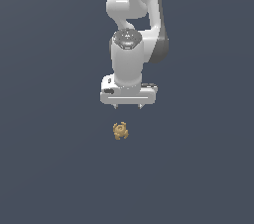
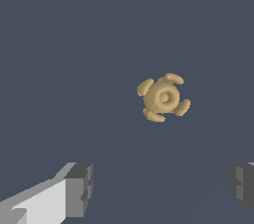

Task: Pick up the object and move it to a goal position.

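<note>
The object (image 1: 120, 130) is a small tan-gold knobbly piece with short nubs, lying on the dark grey floor. In the wrist view the object (image 2: 163, 97) shows a round centre ringed by several stubby nubs. My white gripper (image 1: 128, 106) hangs above it in the exterior view, a short gap away, pointing down. Its fingers (image 2: 79, 190) stand wide apart, and nothing is between them. The object lies clear of both fingers, not between them.
The white arm (image 1: 134, 15) rises behind the gripper toward the top of the exterior view. A uniform dark grey surface (image 1: 49, 168) surrounds the object on all sides.
</note>
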